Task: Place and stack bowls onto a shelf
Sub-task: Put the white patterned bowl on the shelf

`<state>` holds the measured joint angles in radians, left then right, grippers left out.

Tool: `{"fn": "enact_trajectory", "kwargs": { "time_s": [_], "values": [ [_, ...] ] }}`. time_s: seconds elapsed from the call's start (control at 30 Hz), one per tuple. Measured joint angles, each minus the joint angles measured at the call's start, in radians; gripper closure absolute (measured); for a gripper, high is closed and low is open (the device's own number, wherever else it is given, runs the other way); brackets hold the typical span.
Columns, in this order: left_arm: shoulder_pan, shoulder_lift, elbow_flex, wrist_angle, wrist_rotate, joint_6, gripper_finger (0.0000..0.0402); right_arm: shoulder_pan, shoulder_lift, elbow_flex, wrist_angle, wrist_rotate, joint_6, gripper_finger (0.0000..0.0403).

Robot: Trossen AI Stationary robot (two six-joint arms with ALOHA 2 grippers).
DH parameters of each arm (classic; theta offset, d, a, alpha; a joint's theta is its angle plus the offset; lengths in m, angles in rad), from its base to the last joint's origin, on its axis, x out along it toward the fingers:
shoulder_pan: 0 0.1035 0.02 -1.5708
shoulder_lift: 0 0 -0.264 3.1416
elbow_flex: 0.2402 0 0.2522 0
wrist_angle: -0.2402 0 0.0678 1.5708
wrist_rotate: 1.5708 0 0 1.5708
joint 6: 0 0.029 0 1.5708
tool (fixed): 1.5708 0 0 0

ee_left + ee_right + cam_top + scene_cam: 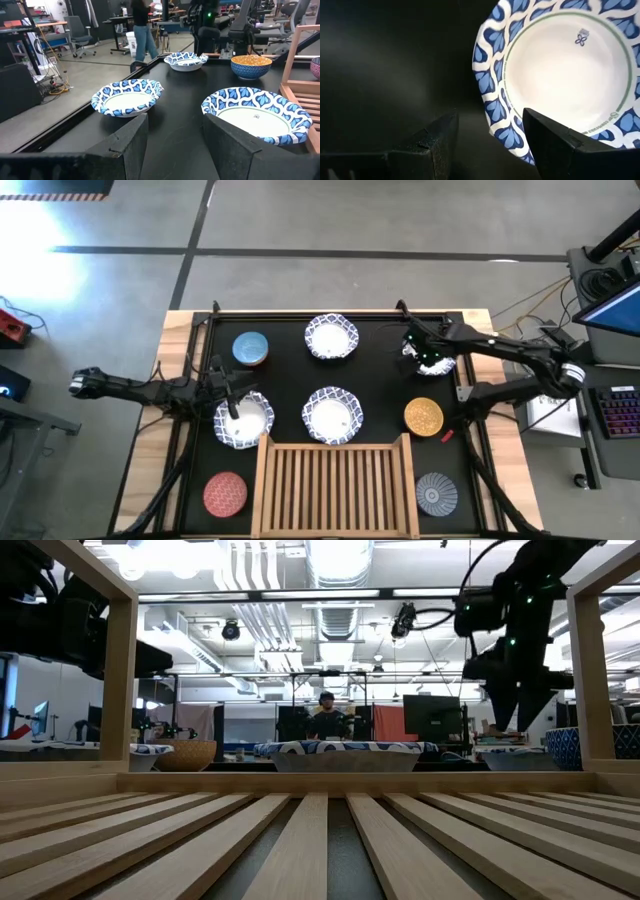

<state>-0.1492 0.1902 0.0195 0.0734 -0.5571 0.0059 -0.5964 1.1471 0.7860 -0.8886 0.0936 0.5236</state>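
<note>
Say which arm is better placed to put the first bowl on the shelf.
Left, probably: its open gripper is at a white bowl beside the shelf. The right gripper hovers farther back.

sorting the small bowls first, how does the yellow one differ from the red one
The yellow bowl sits on the black mat right of the shelf's back end; the red bowl lies on the shelf's left, nearer its front. Yellow is beside the right arm, red on the left arm's side. Both are small, round, speckled-looking and lie apart from both grippers.
</note>
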Motion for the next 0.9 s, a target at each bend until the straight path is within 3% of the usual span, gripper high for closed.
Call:
{"fn": "enact_trajectory", "kwargs": {
  "time_s": [0.53,0.9],
  "values": [
    [0.0,0.0,0.0,0.0,0.0,0.0,0.0225,0.0,0.185,0.0,0.095,0.008,-0.081,0.0204],
    [0.0,0.0,0.0,0.0,0.0,0.0,0.0225,0.0,0.274,0.0,0.133,0.013,-0.126,0.0314]
  ]
}}
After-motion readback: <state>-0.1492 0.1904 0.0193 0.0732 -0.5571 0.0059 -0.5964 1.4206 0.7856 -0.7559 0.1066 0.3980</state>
